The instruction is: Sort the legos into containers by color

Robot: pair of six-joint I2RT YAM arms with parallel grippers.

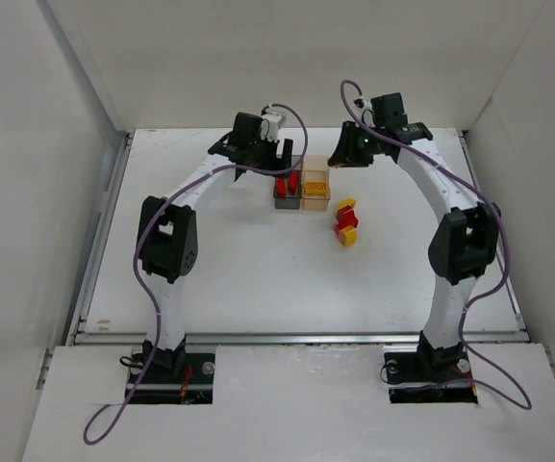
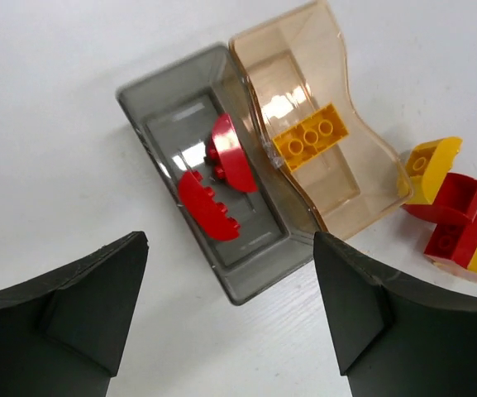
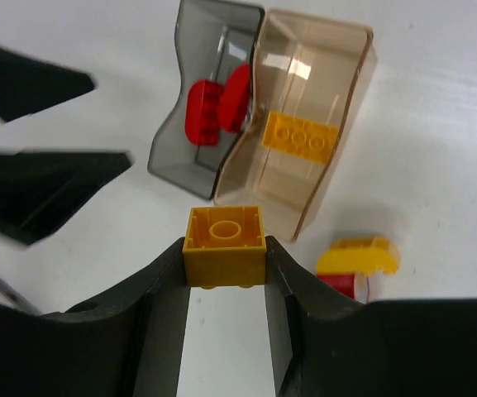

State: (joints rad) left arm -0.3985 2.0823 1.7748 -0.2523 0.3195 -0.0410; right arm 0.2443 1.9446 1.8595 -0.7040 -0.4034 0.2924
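The smoky grey bin [image 1: 285, 200] and the amber bin [image 1: 315, 200] stand joined at the table's back middle. In the left wrist view the grey bin [image 2: 139, 107] holds two red bricks [image 2: 221, 153] and the amber bin [image 2: 337, 50] holds one yellow brick [image 2: 308, 136]. A small pile of red and yellow legos [image 1: 347, 223] lies to the right of the bins. My left gripper [image 2: 231, 248] is open and empty over the grey bin's near corner. My right gripper [image 3: 225, 256] is shut on a yellow square brick [image 3: 225, 246], held above the table just short of the amber bin [image 3: 337, 74].
White walls enclose the table on the left, back and right. A metal rail [image 1: 296, 337] runs along the near edge. The left gripper's dark fingers [image 3: 48, 182] show at the left of the right wrist view, close to the grey bin [image 3: 168, 141].
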